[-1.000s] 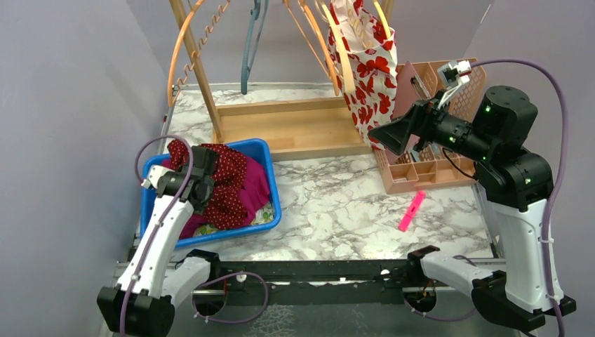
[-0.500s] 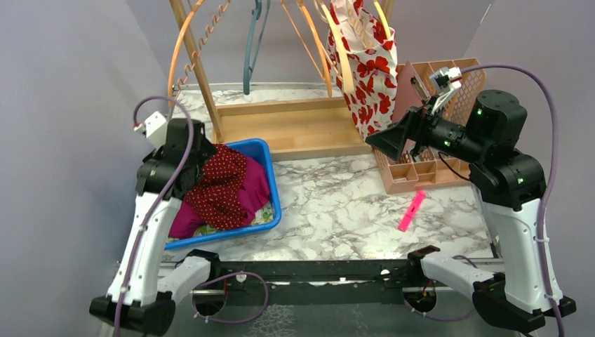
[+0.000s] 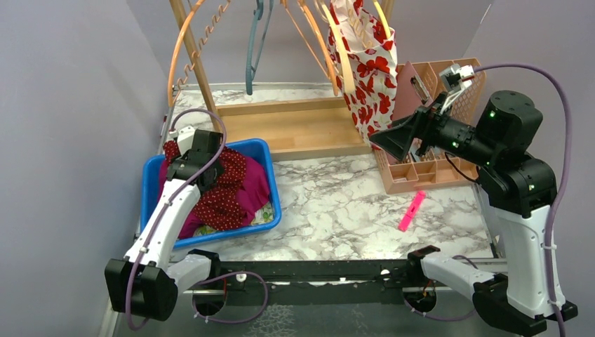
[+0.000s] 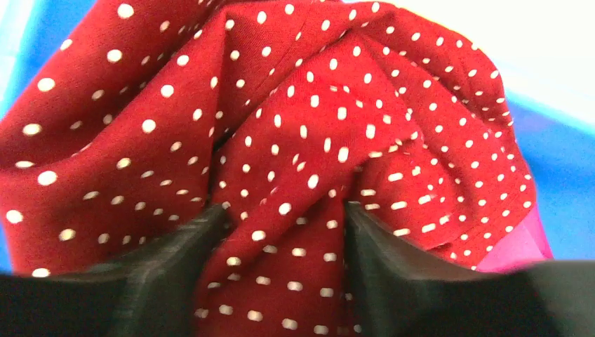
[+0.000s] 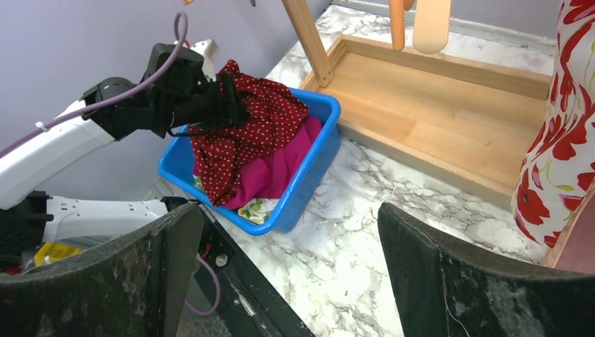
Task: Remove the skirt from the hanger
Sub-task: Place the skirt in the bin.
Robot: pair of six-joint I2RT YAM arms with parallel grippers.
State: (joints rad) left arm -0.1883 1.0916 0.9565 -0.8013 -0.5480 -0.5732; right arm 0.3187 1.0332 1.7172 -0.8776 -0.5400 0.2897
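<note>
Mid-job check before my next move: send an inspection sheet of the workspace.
Surface: marble table, no damage seen.
Job's things: polka-dot garment heaped in blue bin; floral garment hanging on wooden rack.
Clutter: pink marker loose on table; organizer tray at right.
Hands: left hand open, down in polka-dot garment; right hand open, empty.
Cables: purple cable arcs over right arm, unsnagged.
Surroundings: grey walls.

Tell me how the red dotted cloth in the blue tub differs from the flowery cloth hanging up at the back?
The dotted cloth is dark red with small white spots; the flowery cloth is white with big red blooms. The dotted cloth lies crumpled in the blue tub atop other clothes; the flowery cloth hangs straight down from the wooden rack. Both are red-and-white printed fabric.
</note>
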